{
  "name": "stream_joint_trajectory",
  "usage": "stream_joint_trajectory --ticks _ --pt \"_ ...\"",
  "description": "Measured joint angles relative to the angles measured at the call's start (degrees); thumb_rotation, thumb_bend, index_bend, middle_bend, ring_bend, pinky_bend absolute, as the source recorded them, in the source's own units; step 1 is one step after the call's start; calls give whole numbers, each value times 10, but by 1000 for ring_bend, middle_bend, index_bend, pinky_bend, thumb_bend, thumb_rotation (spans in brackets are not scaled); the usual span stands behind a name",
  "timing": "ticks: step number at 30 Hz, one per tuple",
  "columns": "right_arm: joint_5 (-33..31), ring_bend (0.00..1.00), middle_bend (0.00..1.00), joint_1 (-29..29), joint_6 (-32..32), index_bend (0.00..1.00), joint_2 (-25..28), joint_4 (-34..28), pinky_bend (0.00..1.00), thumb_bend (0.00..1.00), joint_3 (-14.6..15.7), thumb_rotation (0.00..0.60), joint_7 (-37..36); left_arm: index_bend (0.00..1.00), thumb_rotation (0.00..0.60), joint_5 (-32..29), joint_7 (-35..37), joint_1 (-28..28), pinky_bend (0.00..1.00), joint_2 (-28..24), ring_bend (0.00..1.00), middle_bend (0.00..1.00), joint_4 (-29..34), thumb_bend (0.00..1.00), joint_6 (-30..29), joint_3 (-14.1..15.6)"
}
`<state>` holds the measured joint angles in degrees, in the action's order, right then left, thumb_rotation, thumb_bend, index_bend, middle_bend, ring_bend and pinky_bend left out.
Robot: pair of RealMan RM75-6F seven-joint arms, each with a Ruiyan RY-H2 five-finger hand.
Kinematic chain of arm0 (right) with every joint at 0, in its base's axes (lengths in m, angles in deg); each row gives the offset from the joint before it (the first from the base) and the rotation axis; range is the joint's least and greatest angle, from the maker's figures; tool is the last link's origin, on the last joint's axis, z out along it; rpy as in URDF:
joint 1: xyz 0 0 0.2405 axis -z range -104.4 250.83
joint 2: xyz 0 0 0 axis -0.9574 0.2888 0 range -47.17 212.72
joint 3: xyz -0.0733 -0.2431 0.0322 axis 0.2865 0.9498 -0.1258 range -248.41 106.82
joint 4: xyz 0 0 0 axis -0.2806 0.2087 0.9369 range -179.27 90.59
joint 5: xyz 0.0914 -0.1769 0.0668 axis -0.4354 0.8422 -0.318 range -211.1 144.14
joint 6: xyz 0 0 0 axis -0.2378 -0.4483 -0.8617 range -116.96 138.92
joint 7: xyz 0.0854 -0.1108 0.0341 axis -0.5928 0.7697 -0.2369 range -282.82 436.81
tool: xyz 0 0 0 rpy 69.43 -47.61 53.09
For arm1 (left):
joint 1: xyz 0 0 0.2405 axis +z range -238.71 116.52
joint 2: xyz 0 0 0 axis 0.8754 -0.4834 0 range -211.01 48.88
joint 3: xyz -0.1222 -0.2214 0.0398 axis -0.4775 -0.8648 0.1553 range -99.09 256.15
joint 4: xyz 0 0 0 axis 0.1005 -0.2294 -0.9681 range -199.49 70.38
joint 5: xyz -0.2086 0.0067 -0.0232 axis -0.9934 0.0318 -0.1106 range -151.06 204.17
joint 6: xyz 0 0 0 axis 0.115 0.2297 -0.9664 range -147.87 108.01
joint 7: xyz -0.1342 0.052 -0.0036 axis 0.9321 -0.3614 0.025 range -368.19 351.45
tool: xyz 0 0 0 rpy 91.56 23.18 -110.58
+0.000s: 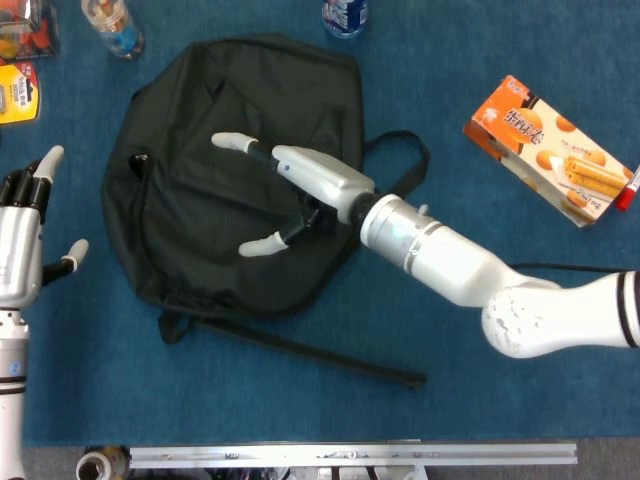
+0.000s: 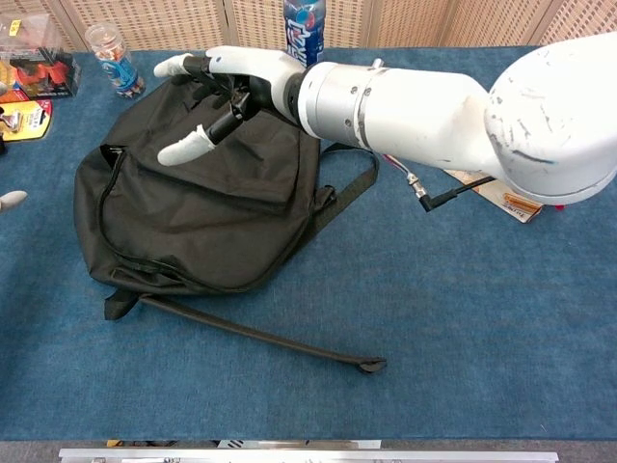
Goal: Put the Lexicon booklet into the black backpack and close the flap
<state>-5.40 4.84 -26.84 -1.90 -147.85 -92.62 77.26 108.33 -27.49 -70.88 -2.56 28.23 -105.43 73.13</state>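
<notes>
Blue cloth covers the table (image 1: 500,150). Nearest, a loose strap (image 2: 260,335) trails from the black backpack (image 1: 190,250), whose flap now lies flat over the opening. No Lexicon booklet is visible; presumably it sits inside. Directly above the flap, the right hand (image 1: 290,200) is spread and empty. Well off to the bag's side, the left hand (image 1: 25,240) is also spread, holding nothing.

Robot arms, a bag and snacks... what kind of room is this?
Probably a robot test lab: a blue-carpeted table holds a black backpack, a biscuit box and drink bottles, with a metal rail along its edge.
</notes>
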Motion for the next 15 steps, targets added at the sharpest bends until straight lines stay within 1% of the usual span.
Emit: stream_joint_trajectory --ticks 3,4,6,7,8,9,10,11,12,13,14,15 --pt "16 0 13 11 -14 0 12 -11 0 0 8 528 2 95 600 2 3 1 338 0 240 226 -4 147 0 2" --pt "21 0 33 15 -24 0 14 -14 0 0 10 531 3 95 600 2 4 0 337 0 240 226 -4 147 0 1" --pt "32 0 90 24 -51 1 18 -21 0 3 17 565 8 96 600 2 6 -2 337 -2 240 226 -5 147 2 -1" --pt "41 0 121 32 -73 15 21 -27 0 25 23 587 13 97 600 2 7 -2 337 -3 240 226 -5 147 2 -1" --pt "47 8 151 39 -91 43 24 -32 9 73 29 600 18 98 600 3 8 -2 337 -4 240 226 -6 147 2 -1" --pt "57 24 173 50 -117 66 30 -39 26 112 37 600 26 99 600 3 9 -2 337 -4 240 226 -6 147 2 -1" --pt "65 47 198 59 -138 95 34 -44 51 155 45 600 33 99 600 4 11 -2 337 -6 240 226 -6 147 3 -1" --pt "75 86 233 68 -158 137 40 -49 97 209 53 600 41 99 600 5 13 -2 337 -8 240 226 -5 147 3 -1" --pt "89 139 280 82 -186 191 48 -55 168 266 65 600 52 99 600 7 13 -2 337 -10 240 226 -5 147 3 0" --pt "101 170 309 94 -206 225 54 -60 213 298 75 600 62 99 600 9 14 -2 337 -11 240 226 -5 147 2 1" --pt "115 212 352 105 -226 277 61 -64 281 335 85 600 71 100 600 11 15 -2 336 -13 240 226 -5 147 2 2" --pt "135 232 375 122 -253 306 71 -68 313 356 100 600 84 101 600 12 16 -1 336 -14 240 226 -5 147 1 3"
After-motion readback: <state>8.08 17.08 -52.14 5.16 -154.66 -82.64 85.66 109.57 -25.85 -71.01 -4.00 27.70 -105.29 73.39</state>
